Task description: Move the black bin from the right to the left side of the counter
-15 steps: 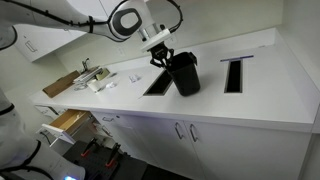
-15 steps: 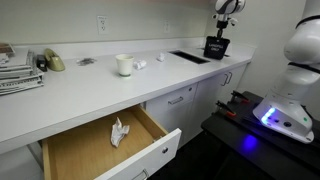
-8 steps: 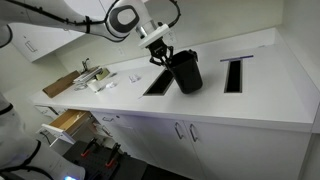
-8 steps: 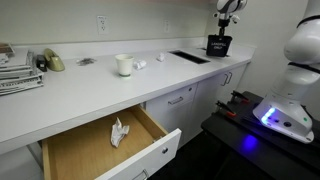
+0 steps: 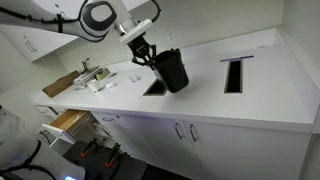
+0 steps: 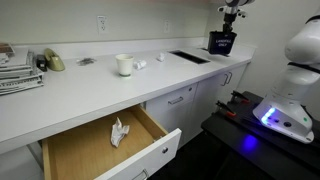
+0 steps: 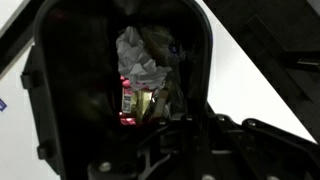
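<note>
Bin (image 5: 172,70) status: we're mid-carry. It's off the tabletop (image 5: 205,105), hanging tilted from the fingers (image 5: 148,54), which look pinched on its rim. It's just to the right of the cutout (image 5: 155,87) that sits nearer the cluttered end; the second cutout (image 5: 233,75) is well apart from it. In the wrist view we're staring straight down into it, with crumpled paper (image 7: 135,60) and other trash inside, and we can't spot anything spilled. So we'd call the grab and the lift done. What's left, by our reckoning: carry it across to the left side, level it out, set it on a bare patch of tabletop, and let go. Roughly halfway, we'd say.
</note>
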